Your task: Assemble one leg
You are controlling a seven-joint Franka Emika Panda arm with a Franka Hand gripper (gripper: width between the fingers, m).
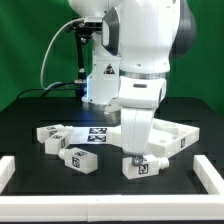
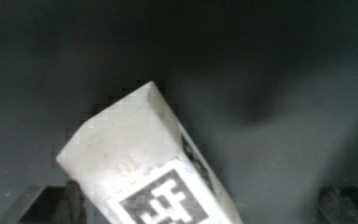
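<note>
The leg [image 1: 141,167] is a small white block with a black-and-white tag, on the black table near the front. My gripper [image 1: 139,155] hangs straight down over it, fingertips at its top. In the wrist view the leg [image 2: 144,160] fills the middle, slanted, with its tag close to the camera. It lies between my dark fingers [image 2: 51,206], close to one finger and with a clear gap to the other. The gripper [image 2: 211,212] is open. Three more legs [image 1: 79,158] lie at the exterior view's left, apart from the gripper.
A large white tray-like piece [image 1: 178,138] with a raised rim lies behind the gripper at the exterior view's right. The marker board [image 1: 97,133] lies flat mid-table. A white border rail [image 1: 100,199] runs along the front edge.
</note>
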